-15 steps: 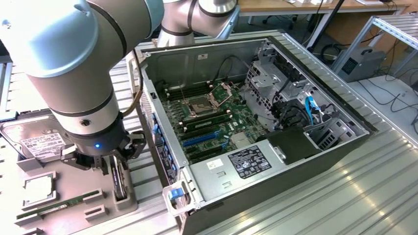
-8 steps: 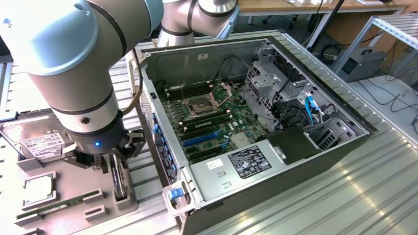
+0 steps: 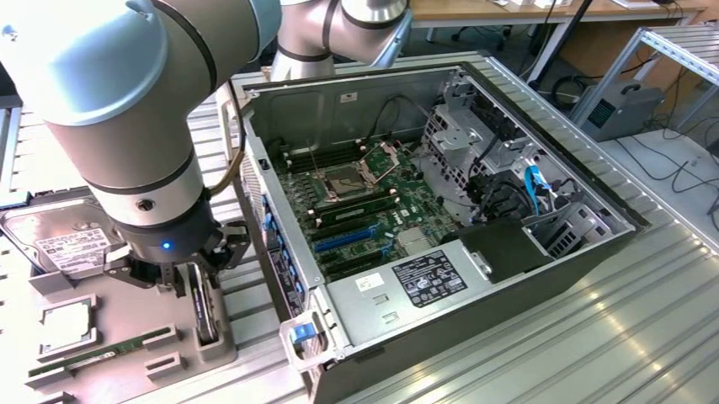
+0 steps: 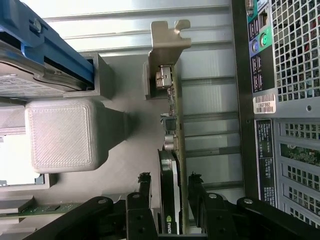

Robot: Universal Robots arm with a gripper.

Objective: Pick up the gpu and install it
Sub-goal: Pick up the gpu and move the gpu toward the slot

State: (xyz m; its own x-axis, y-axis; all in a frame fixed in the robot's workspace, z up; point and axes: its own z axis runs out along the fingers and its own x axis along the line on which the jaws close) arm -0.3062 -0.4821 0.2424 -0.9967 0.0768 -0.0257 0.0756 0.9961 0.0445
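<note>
Grey fixture tray (image 3: 135,303): one gpu (image 4: 169,200) upright, one pincer (image 4: 169,177) half-open astride it; one open computer case (image 3: 337,109).

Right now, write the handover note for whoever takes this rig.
The gripper is open, its jaws either side of the gpu, a thin black fan card with a silver metal bracket.
The gpu stands on edge in the grey plastic holder, beside the open metal computer case.
Done: gripper positioned around the card.
Left: card not gripped, not lifted, not in the case.
</note>
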